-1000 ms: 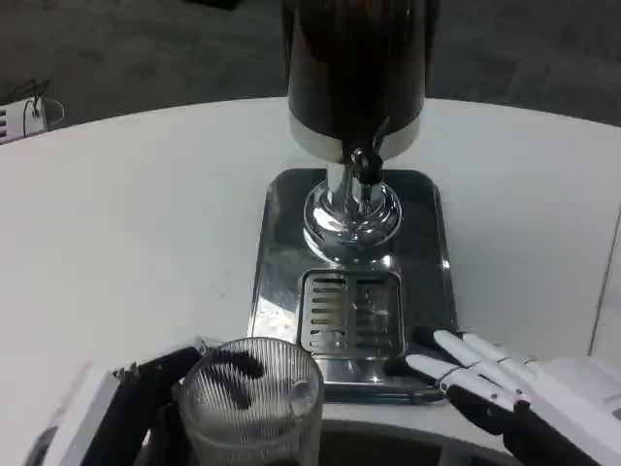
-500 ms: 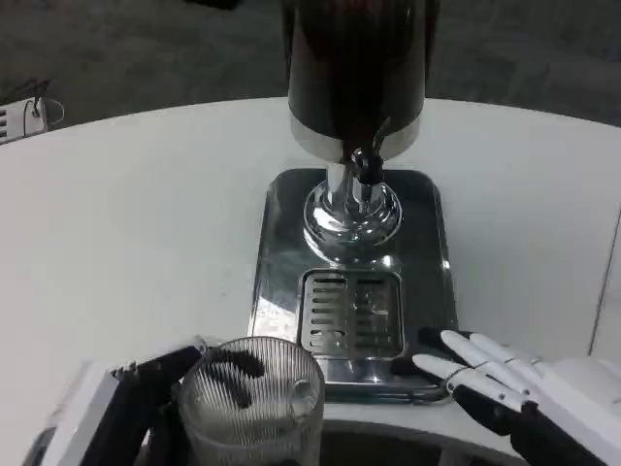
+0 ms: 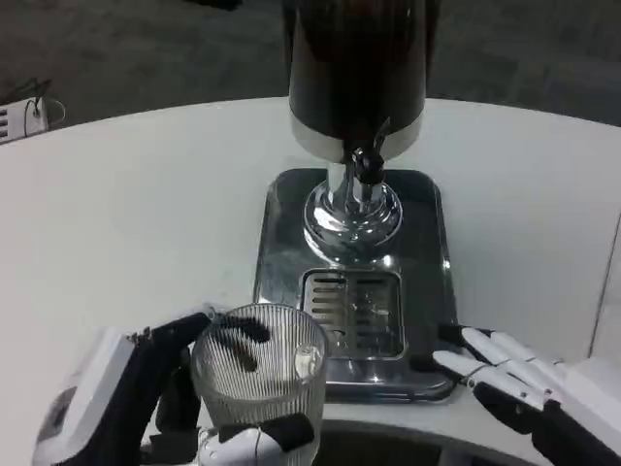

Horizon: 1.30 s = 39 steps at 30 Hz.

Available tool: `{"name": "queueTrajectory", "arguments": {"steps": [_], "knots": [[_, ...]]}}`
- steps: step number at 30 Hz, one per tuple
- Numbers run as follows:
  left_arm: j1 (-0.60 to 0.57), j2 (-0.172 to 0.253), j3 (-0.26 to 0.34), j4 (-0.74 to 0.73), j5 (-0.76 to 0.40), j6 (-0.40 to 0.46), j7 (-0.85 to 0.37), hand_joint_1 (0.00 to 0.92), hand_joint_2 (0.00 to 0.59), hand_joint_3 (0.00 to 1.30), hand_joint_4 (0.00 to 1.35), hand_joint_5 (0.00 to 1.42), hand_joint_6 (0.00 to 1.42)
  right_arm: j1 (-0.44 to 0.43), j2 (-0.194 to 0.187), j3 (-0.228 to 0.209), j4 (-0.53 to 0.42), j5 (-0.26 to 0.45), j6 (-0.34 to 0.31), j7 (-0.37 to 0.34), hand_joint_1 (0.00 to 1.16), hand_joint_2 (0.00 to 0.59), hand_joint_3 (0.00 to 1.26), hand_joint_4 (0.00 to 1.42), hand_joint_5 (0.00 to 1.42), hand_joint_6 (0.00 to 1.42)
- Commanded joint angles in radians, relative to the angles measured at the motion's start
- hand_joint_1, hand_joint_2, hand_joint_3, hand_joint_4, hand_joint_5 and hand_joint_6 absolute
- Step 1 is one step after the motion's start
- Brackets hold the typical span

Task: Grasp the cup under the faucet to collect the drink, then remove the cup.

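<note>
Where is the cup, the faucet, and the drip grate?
cup (image 3: 260,374), head view, ribbed glass side.
faucet (image 3: 366,167), head view, black tap knob.
drip grate (image 3: 353,313), head view, slotted middle.

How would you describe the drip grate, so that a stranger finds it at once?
Start at the tall dark drink dispenser at the back of the white table. It stands on a shiny steel tray; the drip grate is the slotted rectangle sunk into the tray's near part, below the faucet. It alone has slots.

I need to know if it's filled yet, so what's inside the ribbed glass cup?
Nothing visible: the cup looks empty. Dark fingers of the left hand show through its ribbed wall; its bottom is hidden.
</note>
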Motion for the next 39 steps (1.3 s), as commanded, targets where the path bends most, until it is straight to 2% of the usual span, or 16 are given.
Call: {"name": "queueTrajectory", "arguments": {"steps": [1, 8, 18, 30, 39], "knots": [[-0.087, -0.014, -0.013, 0.067, 0.038, 0.022, 0.048, 0.458, 0.0, 1.03, 1.11, 1.22, 1.29, 0.021, 0.007, -0.039, -0.015, 0.024, -0.026, -0.004, 0.42, 0.495, 0.13, 0.0, 0.0, 0.05], [-0.211, -0.019, -0.036, 0.157, 0.085, 0.054, 0.09, 0.458, 0.0, 1.03, 1.11, 1.23, 1.31, 0.062, 0.022, -0.098, -0.009, 0.057, -0.059, -0.01, 0.42, 0.498, 0.13, 0.0, 0.0, 0.05], [-0.398, 0.007, -0.052, 0.352, 0.119, 0.059, 0.144, 0.458, 0.0, 1.03, 1.11, 1.24, 1.31, 0.098, 0.039, -0.164, 0.0, 0.094, -0.105, -0.008, 0.42, 0.499, 0.13, 0.0, 0.01, 0.06], [-0.547, 0.023, -0.08, 0.479, 0.149, 0.096, 0.185, 0.458, 0.0, 1.03, 1.11, 1.24, 1.31, 0.115, 0.047, -0.197, 0.006, 0.116, -0.129, -0.002, 0.43, 0.499, 0.13, 0.0, 0.02, 0.06], [-0.661, 0.021, -0.13, 0.569, 0.184, 0.136, 0.21, 0.458, 0.0, 1.03, 1.11, 1.24, 1.31, 0.129, 0.045, -0.225, 0.011, 0.136, -0.14, 0.002, 0.43, 0.499, 0.13, 0.0, 0.04, 0.08]]}}
